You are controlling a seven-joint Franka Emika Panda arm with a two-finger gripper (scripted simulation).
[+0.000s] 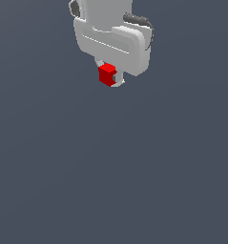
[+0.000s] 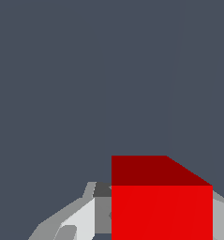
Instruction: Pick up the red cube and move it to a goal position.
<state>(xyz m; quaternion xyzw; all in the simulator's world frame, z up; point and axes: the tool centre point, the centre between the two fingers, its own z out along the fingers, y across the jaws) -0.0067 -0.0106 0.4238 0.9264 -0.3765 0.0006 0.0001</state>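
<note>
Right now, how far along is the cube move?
Done: the pick. The red cube sits between the fingers of the gripper, and the wrist view shows it against a finger pad. In hand: carrying it. Left: reaching the goal and stopping there; no goal marker shows in either view.

No legible text, labels, brand marks, numbers or signs appear in either view. The red cube (image 1: 106, 74) has plain, unmarked faces, and the white gripper (image 1: 112, 80) housing carries no readable marking.
</note>
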